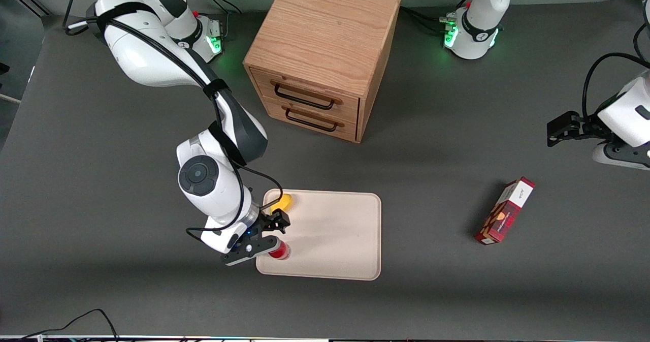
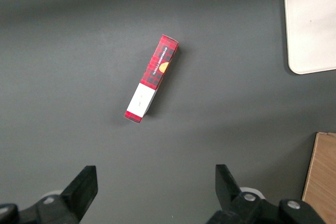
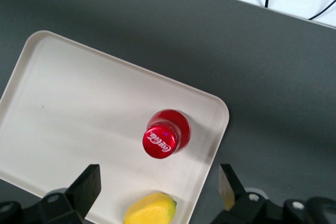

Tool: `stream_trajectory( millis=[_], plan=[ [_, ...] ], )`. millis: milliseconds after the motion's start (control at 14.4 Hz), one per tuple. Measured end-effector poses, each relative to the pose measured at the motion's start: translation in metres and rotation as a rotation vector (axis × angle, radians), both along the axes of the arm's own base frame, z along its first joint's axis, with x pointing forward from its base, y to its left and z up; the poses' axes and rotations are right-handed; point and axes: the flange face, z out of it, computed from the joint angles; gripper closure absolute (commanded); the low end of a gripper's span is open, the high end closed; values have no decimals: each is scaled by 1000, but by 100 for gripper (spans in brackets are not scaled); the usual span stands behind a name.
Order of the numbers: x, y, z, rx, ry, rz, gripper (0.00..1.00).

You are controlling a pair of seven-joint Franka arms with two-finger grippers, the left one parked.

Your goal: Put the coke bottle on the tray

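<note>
Your end effector (image 1: 274, 235) hangs above the tray's (image 1: 345, 240) edge, fingers spread apart and gripping nothing. The coke bottle (image 3: 166, 134) stands upright on the tray near a corner, beside a yellow object (image 3: 150, 209). Placement looks done; only pulling away remains.

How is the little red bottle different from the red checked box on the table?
The coke bottle is round and stands upright; the carton box is long, flat-sided and lies on its side. The bottle sits on the tray, just below the open gripper; the box lies on the table toward the parked arm's end. Both are red.
</note>
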Motion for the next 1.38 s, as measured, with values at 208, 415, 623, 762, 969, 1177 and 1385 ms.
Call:
stream_trajectory(
  millis=[208, 415, 623, 762, 969, 1177, 1385],
  plan=[
    [-16, -8, 43, -22, 4, 0, 0],
    [-49, -55, 103, -77, 28, -39, 0],
    [-88, -121, 153, -114, 87, -122, 0],
    [-105, -174, 179, -99, 135, -168, 0],
    [-127, -256, 215, -99, 179, -229, 0],
    [-146, -295, 237, -91, 203, -296, 0],
    [-150, -302, 238, -84, 214, -311, 0]
  ],
)
